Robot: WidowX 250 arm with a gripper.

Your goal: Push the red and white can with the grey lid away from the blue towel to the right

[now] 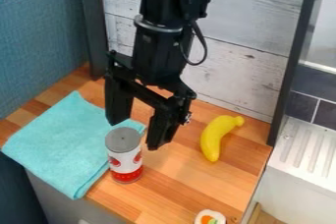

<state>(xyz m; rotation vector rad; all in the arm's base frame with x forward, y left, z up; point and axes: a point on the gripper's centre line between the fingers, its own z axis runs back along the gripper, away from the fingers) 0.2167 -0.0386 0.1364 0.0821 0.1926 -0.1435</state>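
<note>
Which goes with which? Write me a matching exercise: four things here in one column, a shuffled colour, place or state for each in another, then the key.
1. Cloth
2. Can
3. Banana
4. Tool

A. Open, hanging down
B. Turquoise, spread out
C. Yellow, curved
D. Upright, grey-topped

Pairs: 1-B; 2-D; 3-C; 4-A

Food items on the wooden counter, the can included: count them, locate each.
3: the can by the teal cloth, the yellow banana near the whitish back panel, and the sushi piece at the bottom edge. The arm may hide more.
</note>
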